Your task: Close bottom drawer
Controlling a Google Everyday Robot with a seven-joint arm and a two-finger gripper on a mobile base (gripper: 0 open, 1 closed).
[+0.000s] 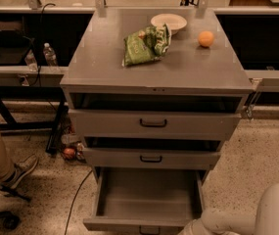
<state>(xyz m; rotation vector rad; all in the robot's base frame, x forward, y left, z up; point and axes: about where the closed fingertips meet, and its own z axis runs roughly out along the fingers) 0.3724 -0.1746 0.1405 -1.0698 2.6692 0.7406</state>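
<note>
The bottom drawer (146, 196) sits at the foot of the grey cabinet (104, 62), pulled well out toward the camera, so its bare grey tray lies open to view from above. Its front panel runs left to right along the lower edge of the view and faces the camera; the tray reaches back from it under the middle drawer (151, 158). The drawer's black handle (149, 230) is cut off by the bottom edge and only its upper part shows. The top drawer (153, 124) sits above, and a dark gap shows over each of these two fronts.

The robot's white arm (227, 222) comes in at the lower right corner, close to the drawer's front right corner. The gripper is out of view, past the bottom edge, so I cannot tell how it stands or whether it holds anything.

On the cabinet top lie a green snack bag (145, 45), a white bowl (168, 22) just behind it, and an orange (206, 38) apart to the right. At the left edge a person's leg and shoe (20, 168) are partly cut off
</note>
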